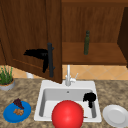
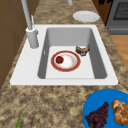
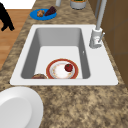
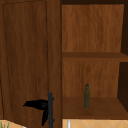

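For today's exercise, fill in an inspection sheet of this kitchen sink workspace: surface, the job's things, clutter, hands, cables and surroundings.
Surface: speckled stone counter around a white sink.
Job's things: open cabinet door with a dark handle; green bottle upright on the lower shelf.
Clutter: red-rimmed plate with a red fruit in the basin; blue plate with food; white plate; potted plant.
Hands: left hand at the door handle; right hand over the sink.
Cables: nothing seen.
Surroundings: faucet, tiled wall.

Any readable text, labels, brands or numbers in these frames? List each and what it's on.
None: no readable text anywhere. The green bottle on the cabinet shelf carries no visible label; the blue plate, white plate and faucet are unmarked.
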You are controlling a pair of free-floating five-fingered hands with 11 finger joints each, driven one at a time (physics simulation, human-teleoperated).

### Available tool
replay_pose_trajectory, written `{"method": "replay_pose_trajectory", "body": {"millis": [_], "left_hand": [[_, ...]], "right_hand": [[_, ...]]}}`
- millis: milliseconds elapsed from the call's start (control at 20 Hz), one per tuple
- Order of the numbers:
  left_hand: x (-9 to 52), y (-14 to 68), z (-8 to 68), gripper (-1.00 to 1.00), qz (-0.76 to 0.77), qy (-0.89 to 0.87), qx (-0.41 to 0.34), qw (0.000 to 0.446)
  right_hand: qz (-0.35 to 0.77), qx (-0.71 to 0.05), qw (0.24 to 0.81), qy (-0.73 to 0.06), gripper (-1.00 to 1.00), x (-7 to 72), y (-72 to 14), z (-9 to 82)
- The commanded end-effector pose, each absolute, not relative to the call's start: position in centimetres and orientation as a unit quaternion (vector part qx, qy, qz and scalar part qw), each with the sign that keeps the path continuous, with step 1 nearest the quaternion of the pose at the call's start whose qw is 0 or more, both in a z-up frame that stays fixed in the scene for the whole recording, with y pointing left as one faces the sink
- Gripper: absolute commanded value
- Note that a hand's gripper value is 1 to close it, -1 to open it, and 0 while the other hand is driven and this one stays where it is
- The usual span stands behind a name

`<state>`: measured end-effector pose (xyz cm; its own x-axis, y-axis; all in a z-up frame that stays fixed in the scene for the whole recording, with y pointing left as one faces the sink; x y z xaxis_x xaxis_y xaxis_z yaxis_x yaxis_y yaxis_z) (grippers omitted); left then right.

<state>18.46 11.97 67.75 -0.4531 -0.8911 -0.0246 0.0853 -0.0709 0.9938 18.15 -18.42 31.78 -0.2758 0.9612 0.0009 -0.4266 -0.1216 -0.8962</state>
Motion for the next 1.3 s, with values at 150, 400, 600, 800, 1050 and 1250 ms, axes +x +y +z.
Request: {"method": "replay_pose_trajectory", "body": {"millis": [150, 400, 600, 800, 1050, 1250], "left_hand": [[22.9, 9.7, 66.0, -1.00, -0.638, -0.548, 0.376, 0.389], [25.6, 8.2, 66.0, -1.00, -0.628, -0.533, 0.399, 0.403], [28.0, 7.3, 66.1, -1.00, -0.616, -0.522, 0.416, 0.418], [30.5, 6.5, 66.1, -1.00, -0.601, -0.512, 0.433, 0.436], [33.5, 5.8, 65.8, -1.00, -0.580, -0.499, 0.451, 0.458], [35.8, 6.1, 65.1, -1.00, -0.559, -0.487, 0.466, 0.482]], "right_hand": [[0.678, -0.317, 0.511, -0.422, 0.00, 18.2, -18.4, 31.8], [0.678, -0.317, 0.511, -0.422, 0.00, 18.2, -18.4, 31.8], [0.678, -0.317, 0.511, -0.422, 0.00, 18.2, -18.4, 31.8], [0.678, -0.317, 0.511, -0.422, 0.00, 18.2, -18.4, 31.8], [0.678, -0.317, 0.511, -0.422, 0.00, 18.2, -18.4, 31.8], [0.678, -0.317, 0.511, -0.422, 0.00, 18.2, -18.4, 31.8]]}}
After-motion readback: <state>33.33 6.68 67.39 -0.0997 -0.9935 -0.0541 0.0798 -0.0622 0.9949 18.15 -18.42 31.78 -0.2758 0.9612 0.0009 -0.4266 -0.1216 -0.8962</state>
